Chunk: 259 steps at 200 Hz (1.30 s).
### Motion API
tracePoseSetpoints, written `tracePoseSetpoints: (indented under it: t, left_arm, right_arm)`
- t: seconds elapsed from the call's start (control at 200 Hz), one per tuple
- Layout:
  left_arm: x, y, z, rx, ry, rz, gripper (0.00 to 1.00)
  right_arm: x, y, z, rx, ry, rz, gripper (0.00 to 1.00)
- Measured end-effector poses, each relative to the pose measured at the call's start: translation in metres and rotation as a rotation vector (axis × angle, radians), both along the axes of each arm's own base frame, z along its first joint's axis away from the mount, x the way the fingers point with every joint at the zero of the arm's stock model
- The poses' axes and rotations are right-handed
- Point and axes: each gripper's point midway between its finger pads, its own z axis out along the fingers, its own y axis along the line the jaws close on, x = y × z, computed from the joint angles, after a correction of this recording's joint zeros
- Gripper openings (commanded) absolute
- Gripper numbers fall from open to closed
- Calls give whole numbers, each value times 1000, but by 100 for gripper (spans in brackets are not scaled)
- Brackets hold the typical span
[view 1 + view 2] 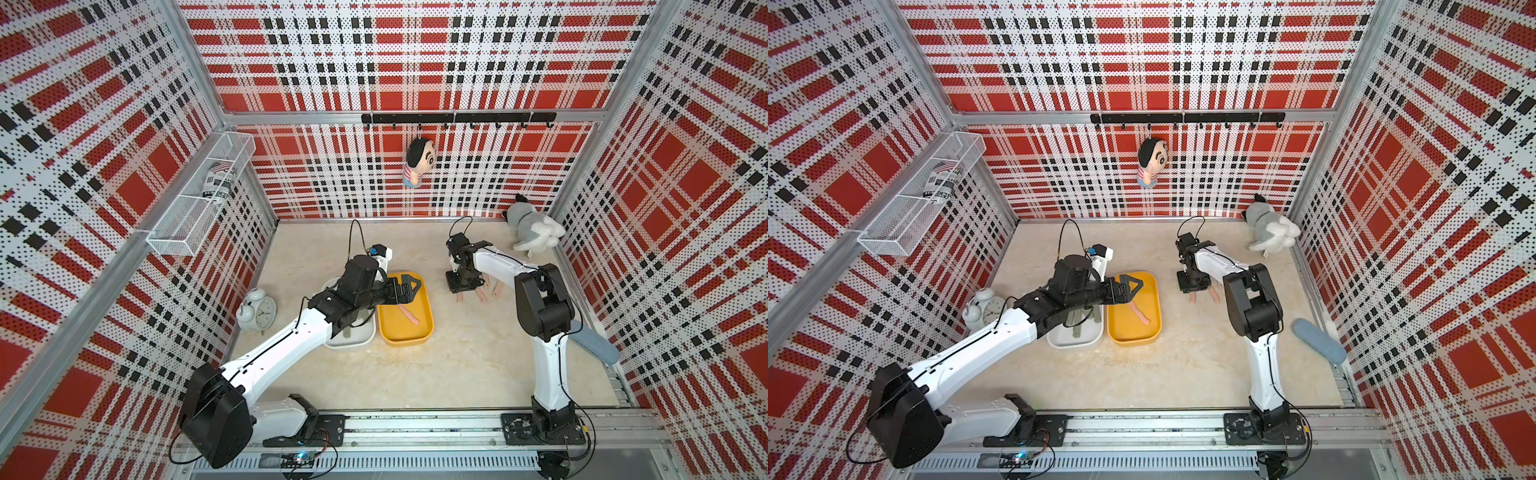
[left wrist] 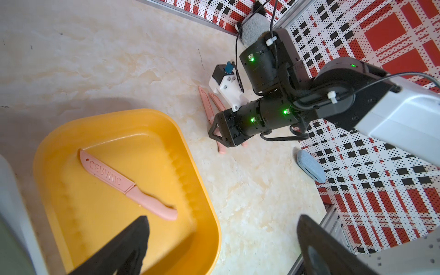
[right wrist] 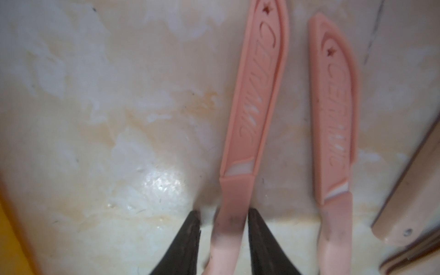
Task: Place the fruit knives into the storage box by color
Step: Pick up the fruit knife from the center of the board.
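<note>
Knives first: one pink knife (image 3: 256, 107) lies flat on the marbled surface (image 1: 457, 365) with its handle between the right jaws. You see them standing narrow around it, one finger (image 3: 264, 242) against the handle's edge and a thin gap on the opposite side, so no firm clamp shows. Just beside it, apart and nearly parallel, lies a second pink knife (image 3: 333, 123). In a top view a light tan handle (image 1: 496, 289) shows next to those two, near the right arm (image 1: 498, 262). A third pink knife (image 2: 128, 184) lies alone on the floor of the yellow box (image 1: 405, 338), slanted across it. Above that box hang the left jaws, spread wide and holding nothing. The white box (image 1: 1073, 344) sits just beside the yellow one, on its side nearer the alarm clock (image 1: 257, 311). Grey-green knives (image 1: 1077, 328) lie in it, partly under the left arm (image 1: 291, 340), so you cannot count them. Further out, a grey-and-white plush dog (image 1: 532, 232) lies in the far corner, a blue-grey pad (image 1: 594, 343) sits by the right wall, and a doll (image 1: 417, 162) hangs from the hook rail (image 1: 457, 118).
</note>
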Motion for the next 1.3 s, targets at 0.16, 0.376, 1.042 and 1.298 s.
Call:
tracePoseSetpoints:
  t: [0.16, 0.376, 1.042, 1.298]
  left_arm:
    - [0, 1, 0, 0, 1, 2, 99]
    - [1, 2, 0, 0, 1, 5, 98]
    - [1, 1, 0, -1, 1, 3, 98]
    - [1, 2, 0, -1, 1, 3, 98]
  right_arm:
    - [-1, 0, 0, -17, -2, 20, 34]
    - [-2, 1, -1, -22, -8, 29, 34]
    - [-12, 0, -1, -27, -10, 42, 38]
    - [-12, 1, -1, -26, -10, 44, 31]
